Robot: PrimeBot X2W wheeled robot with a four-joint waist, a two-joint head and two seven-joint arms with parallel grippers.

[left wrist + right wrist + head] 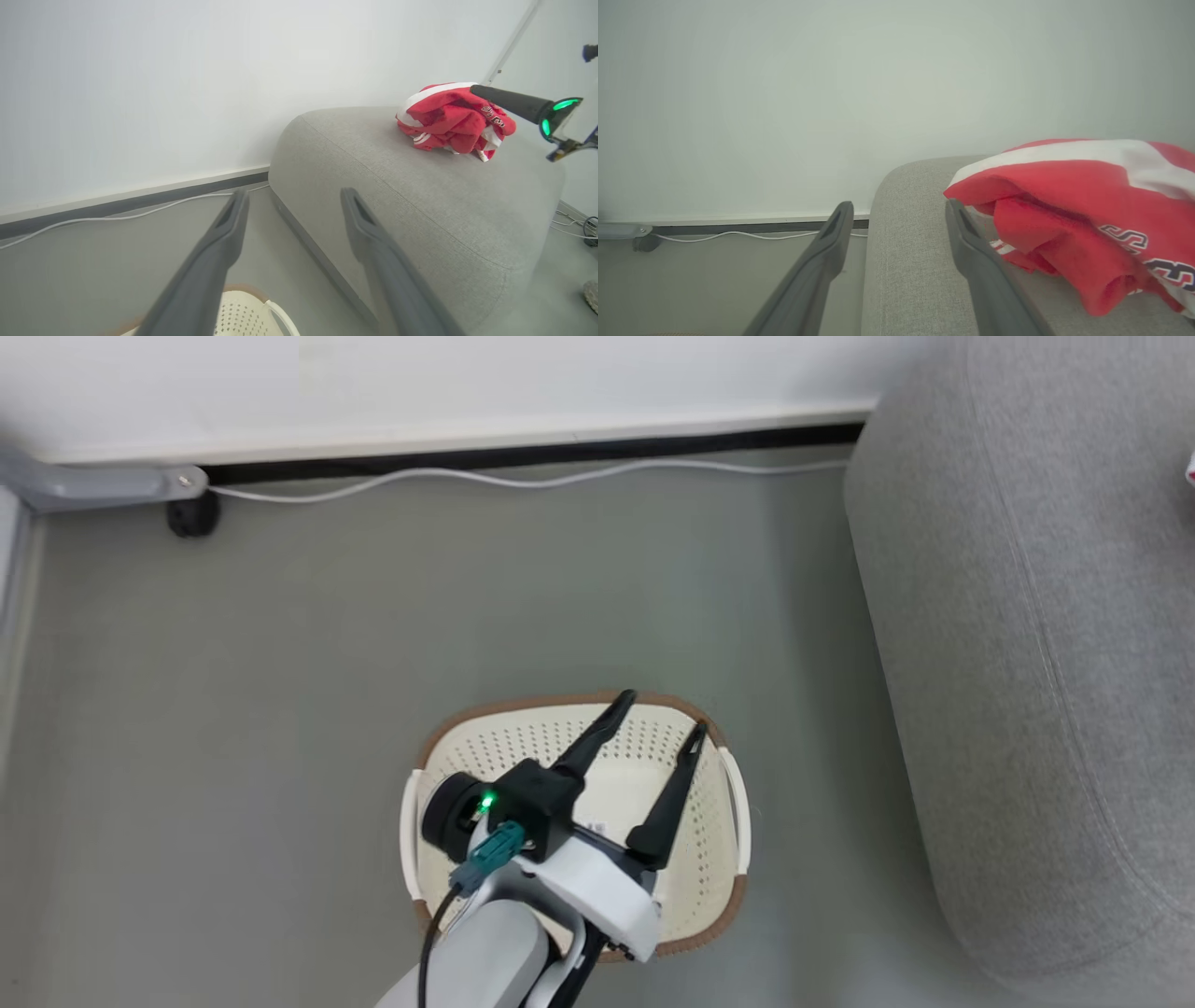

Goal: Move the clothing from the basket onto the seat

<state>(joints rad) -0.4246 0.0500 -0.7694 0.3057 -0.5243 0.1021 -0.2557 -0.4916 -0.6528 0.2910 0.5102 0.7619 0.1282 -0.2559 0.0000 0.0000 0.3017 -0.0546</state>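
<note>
Red clothing with white panels lies bunched on top of the light grey fabric sofa, near its rounded end. It rests wholly on the upholstery, well apart from the basket.

Right gripper: fingers spread apart, nothing between them. In the right wrist view the garment sits just beside one finger; cannot tell whether they touch. In the left wrist view a dark finger of this gripper points at the upper edge of the heap, tip over the fabric.

Left gripper: fingers apart, holding nothing, hanging above the cream perforated basket with its tips over the far brown rim. Its own camera shows both fingers raised toward the sofa's end, with the basket below them.

Basket stands on the grey floor, beside the sofa but not touching it. White cable runs along the foot of the wall.
</note>
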